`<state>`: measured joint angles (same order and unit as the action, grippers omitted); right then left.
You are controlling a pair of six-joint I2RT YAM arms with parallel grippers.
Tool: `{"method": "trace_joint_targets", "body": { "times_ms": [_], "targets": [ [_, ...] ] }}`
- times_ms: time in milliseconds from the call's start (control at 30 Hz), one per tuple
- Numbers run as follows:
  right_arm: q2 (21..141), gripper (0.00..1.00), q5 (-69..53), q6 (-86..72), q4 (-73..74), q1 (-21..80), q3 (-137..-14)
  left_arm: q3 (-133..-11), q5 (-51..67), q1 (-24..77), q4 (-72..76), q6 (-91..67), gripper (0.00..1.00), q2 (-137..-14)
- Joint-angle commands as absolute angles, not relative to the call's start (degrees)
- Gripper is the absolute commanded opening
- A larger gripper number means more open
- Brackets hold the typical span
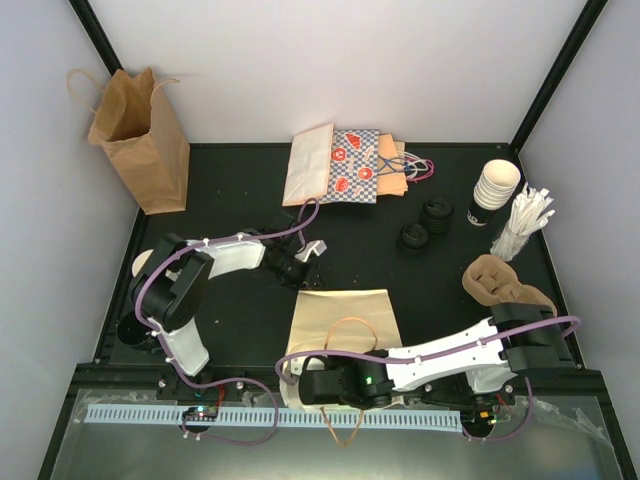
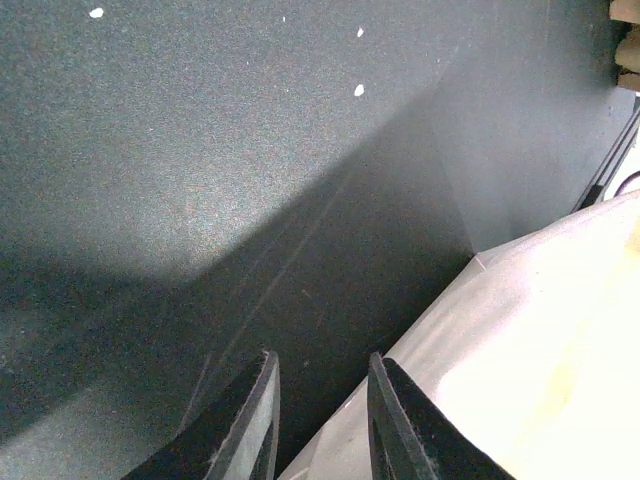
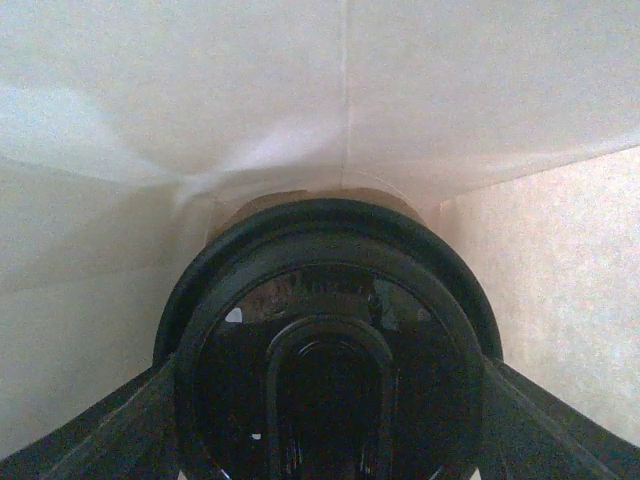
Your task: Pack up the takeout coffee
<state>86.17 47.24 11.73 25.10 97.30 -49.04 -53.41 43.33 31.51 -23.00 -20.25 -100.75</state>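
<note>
- Found one lidded cup (image 3: 330,300) of takeout coffee inside the cream paper bag (image 1: 340,305), black lid facing the right wrist camera.
- Saw the right gripper (image 3: 330,370) clamped on that cup, one finger (image 3: 110,425) pressed against each side of the lid.
- Noted pale bag walls closing round the cup on all sides, with a crease and a fold straight ahead of it.
- Saw the cream bag lying flat mid-table, mouth towards the arm bases, one handle looped over its top face.
- Saw the right arm stretched across the near edge of the table, blocking any overhead view of the bag mouth and the cup.
- Found the left gripper (image 2: 320,360) low over the black table (image 1: 230,180) at the bag's far left corner, jaws drawn close with a narrow gap.
- Saw the bag's edge running into that gap; could not tell whether pinched or merely beside the fingers.
- Found a stack of white cups (image 1: 497,183) at the far right, well apart from the bag.
- Noted two black lids (image 1: 437,212) just left of that stack.
- Noted a bundle of white sticks (image 1: 525,218) just right of it.
- Saw a brown moulded cup carrier (image 1: 495,280) near the right arm's base.
- Saw a pile of flat bags (image 1: 345,165) at the far centre, one patterned.
- Saw an upright brown bag (image 1: 140,140) in the far left corner.
</note>
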Motion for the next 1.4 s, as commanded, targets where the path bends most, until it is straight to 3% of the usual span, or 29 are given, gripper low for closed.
{"method": "trace_joint_targets", "body": {
  "times_ms": [0, 833, 1367],
  "targets": [
    [88.41, 0.35, 43.49, 11.27, 27.06, 95.64, -48.17, -51.9, 45.19, 32.03, -26.68, -19.68, 0.25, -99.35],
    [95.84, 0.35, 41.01, 10.77, 28.43, 93.17, -48.58, -49.43, 46.54, 32.69, -28.76, -21.55, 0.21, -95.29],
    [101.6, 0.35, 43.62, 1.0, 42.45, 92.67, -55.35, -48.3, 46.12, 34.17, -26.98, -26.95, 0.15, -92.39]
  ]
}}
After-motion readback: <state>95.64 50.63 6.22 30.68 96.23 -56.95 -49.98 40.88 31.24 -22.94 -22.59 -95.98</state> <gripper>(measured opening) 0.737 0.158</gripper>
